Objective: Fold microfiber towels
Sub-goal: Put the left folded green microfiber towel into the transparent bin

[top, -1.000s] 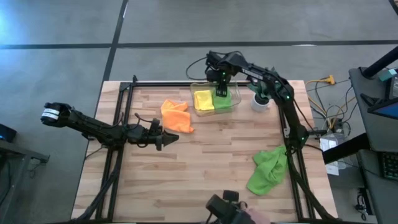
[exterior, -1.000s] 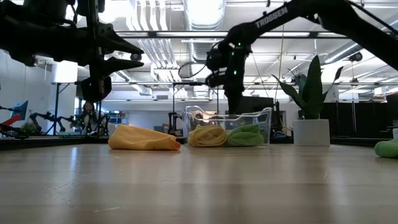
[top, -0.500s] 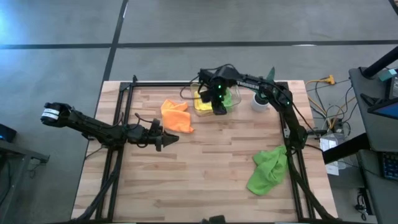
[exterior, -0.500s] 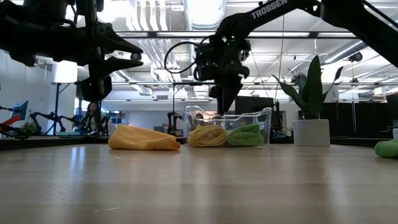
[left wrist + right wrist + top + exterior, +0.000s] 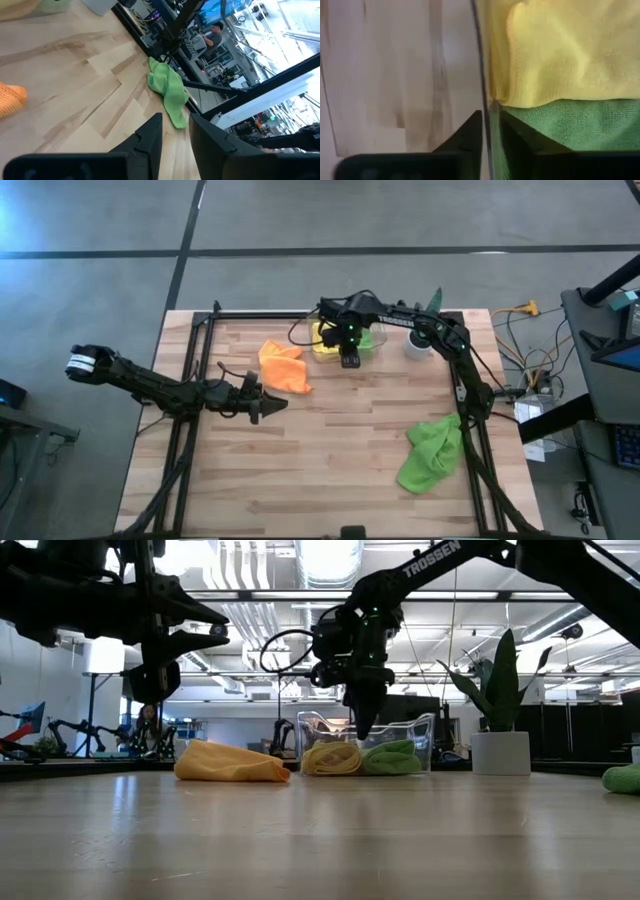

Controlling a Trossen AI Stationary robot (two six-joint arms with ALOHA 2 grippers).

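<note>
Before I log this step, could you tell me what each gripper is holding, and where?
The right gripper pinches the clear bin by its wall nearest the table's middle; the left gripper holds nothing.

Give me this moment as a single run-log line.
left gripper: idle over table, holding nothing | right gripper: fingers astride clear bin wall | bin: yellow towel, green towel | loose: orange towel, green towel

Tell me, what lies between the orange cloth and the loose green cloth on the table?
Nothing: in the high view only bare wooden table lies between the orange cloth and the loose green cloth.
</note>
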